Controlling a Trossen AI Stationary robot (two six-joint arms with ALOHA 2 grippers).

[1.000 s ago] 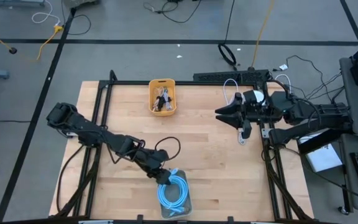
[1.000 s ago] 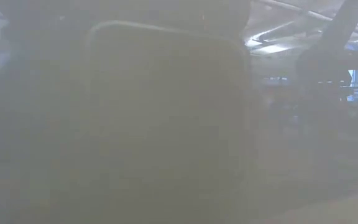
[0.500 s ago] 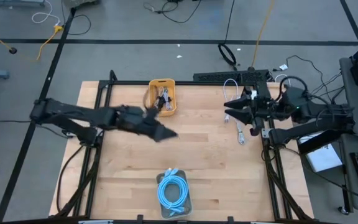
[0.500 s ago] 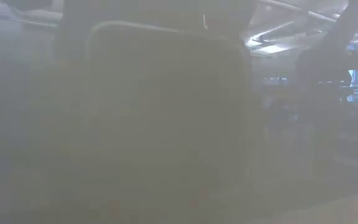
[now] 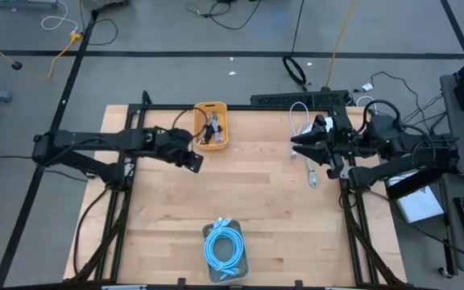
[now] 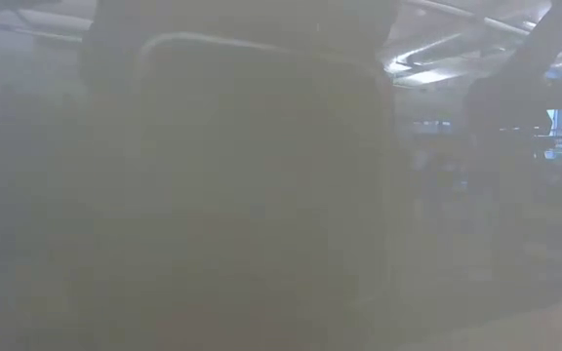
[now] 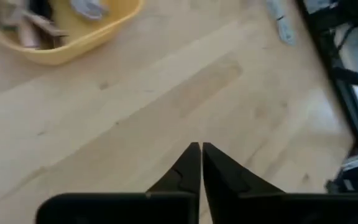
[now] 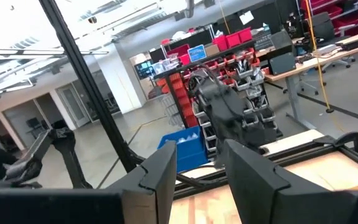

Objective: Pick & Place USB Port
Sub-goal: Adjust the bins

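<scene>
My left gripper [image 5: 197,163] is shut and empty, above bare wood just near of the yellow bin [image 5: 210,105]. Its wrist view shows the fingertips [image 7: 199,148] together and the bin [image 7: 73,50] beyond them. The bin holds several small dark and pale cable pieces [image 5: 209,129]; I cannot pick out a USB port among them. A coiled blue cable [image 5: 224,246] lies in a clear tray [image 5: 246,262] at the near edge. My right gripper [image 5: 295,142] hangs open and empty above the table's right part, its fingers [image 8: 160,168] apart against the room.
A white cable [image 5: 299,121] loops at the far right, with a small pale piece [image 5: 312,176] near of it. Black frame rails run along the table's left, right and far sides. Something close to the lens fills the low view with haze.
My left gripper has swung up and away from the blue cable's tray at the near edge, toward the far edge, and now stands beside the yellow bin. The blue cable stays coiled in its tray. My right gripper has drawn back slightly toward the right edge.
</scene>
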